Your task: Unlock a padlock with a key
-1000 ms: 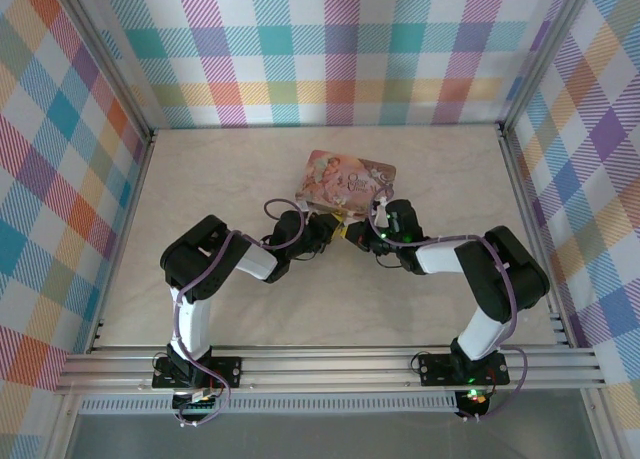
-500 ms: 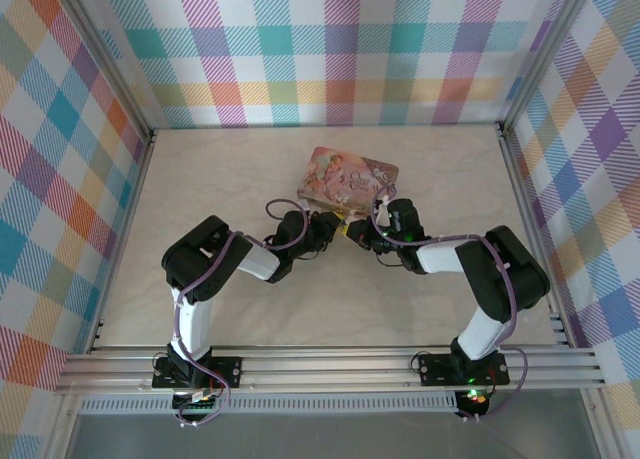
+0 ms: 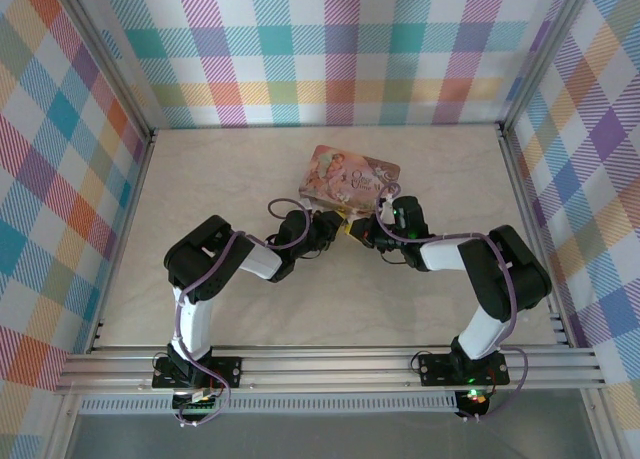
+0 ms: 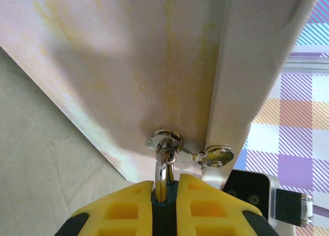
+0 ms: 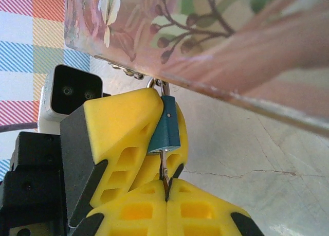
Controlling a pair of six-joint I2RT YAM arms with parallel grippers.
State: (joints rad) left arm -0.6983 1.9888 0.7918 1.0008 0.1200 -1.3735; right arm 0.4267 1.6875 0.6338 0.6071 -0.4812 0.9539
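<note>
- Padlock (image 5: 165, 129): tiny blue body, ctr of R wrist view, hanging upright just under the box edge. In top view it sits mid-frame btw the two grippers, too small for detail.
- Shackle (image 4: 162, 177): silver, rises from btw the yellow pads at bottom ctr of L wrist view and hooks thru the hasp (image 4: 167, 142) on the box.
- Key (image 5: 163, 168): thin metal blade straight below the padlock body, top end at the body's underside. How deep it sits, can't tell.
- R gripper (image 5: 165, 188): bottom ctr of R wrist view, yellow fingers pressed together w/ the key blade nipped btw the tips.
- L gripper (image 4: 165, 187): bottom ctr of L wrist view, fingers nearly together, pinching the padlock body from both sides, shackle sticking out above the tips. In R wrist view the same fingers show left of ctr, either side of the blue body.
- Box (image 3: 348, 182): pink, illustrated, rectangular. Upper ctr of top view, just above both grippers, hasp on its lower edge.
- Small silver latch piece (image 4: 218, 155): just right of the hasp, on the box's pale corner strip.
- L arm (image 3: 215, 259) and R arm (image 3: 500, 269): come up from bottom of top view, elbows out, wrists meeting mid-frame.
- Table (image 3: 220, 179): pale, marbled, box on it.
- Walls (image 3: 330, 49): pastel plaid, at left, top and right of frame.
</note>
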